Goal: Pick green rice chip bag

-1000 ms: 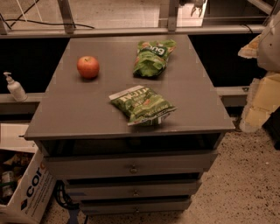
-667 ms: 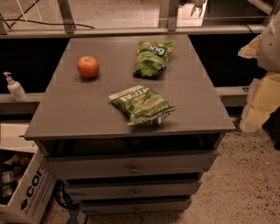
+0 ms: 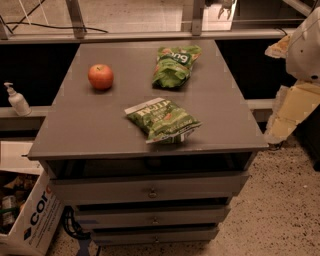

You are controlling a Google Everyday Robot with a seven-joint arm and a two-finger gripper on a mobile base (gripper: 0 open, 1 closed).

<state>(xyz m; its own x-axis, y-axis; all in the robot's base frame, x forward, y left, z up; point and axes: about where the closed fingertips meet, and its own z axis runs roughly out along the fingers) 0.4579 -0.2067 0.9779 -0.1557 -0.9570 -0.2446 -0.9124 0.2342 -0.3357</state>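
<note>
The green rice chip bag [image 3: 173, 65] lies at the back of the grey tabletop [image 3: 90, 130], right of centre. It is bright green and glossy, with big white letters. My gripper [image 3: 221, 6] shows as a pale shape at the right edge, beside the table's right side, well away from the bag and holding nothing. Pale arm segments [image 3: 300, 75] stand off the table's right side.
A darker-green flat bag [image 3: 163, 120] with a white edge strip lies near the table's front. A red apple [image 3: 100, 76] sits at the back left. A pump bottle [image 3: 16, 99] stands on a ledge to the left, and a cardboard box [image 3: 30, 220] sits on the floor below. There are drawers [image 3: 152, 190] under the tabletop.
</note>
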